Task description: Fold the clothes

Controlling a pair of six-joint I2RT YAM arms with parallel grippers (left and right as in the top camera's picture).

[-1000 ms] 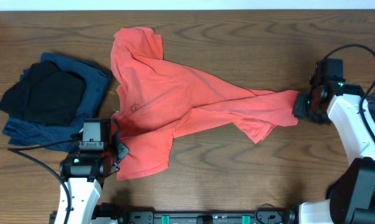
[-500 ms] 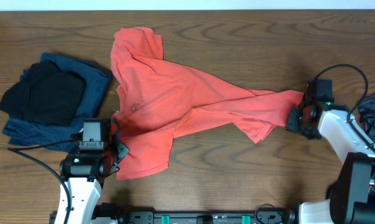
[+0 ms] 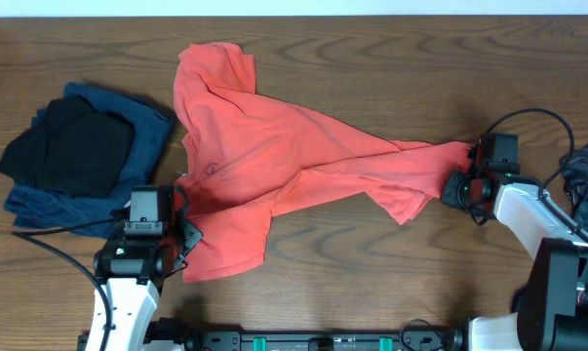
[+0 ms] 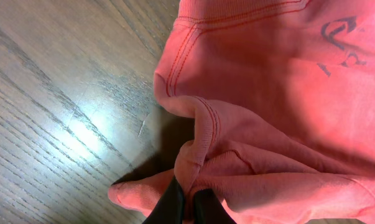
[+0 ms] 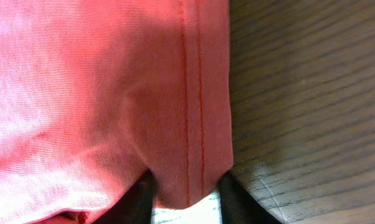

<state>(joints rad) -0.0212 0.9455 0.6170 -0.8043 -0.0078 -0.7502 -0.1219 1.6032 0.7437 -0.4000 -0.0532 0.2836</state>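
The coral-red T-shirt (image 3: 264,146) lies crumpled and stretched across the wooden table, from a bunch at the upper left to a narrow end at the right. My left gripper (image 3: 181,216) is at its lower left corner, shut on a fold of red fabric (image 4: 193,155), with the fingertips (image 4: 188,200) pinched together. My right gripper (image 3: 456,185) sits at the shirt's right end. Its fingers (image 5: 186,199) are apart, straddling the stitched hem (image 5: 193,93) without closing on it.
A pile of navy and black clothes (image 3: 79,156) lies at the left, just above my left arm. Black cables (image 3: 586,161) hang at the right edge. Bare wood shows above and below the shirt.
My right gripper has moved left and toward the front along the shirt's right end. The shirt and my left gripper have stayed put.
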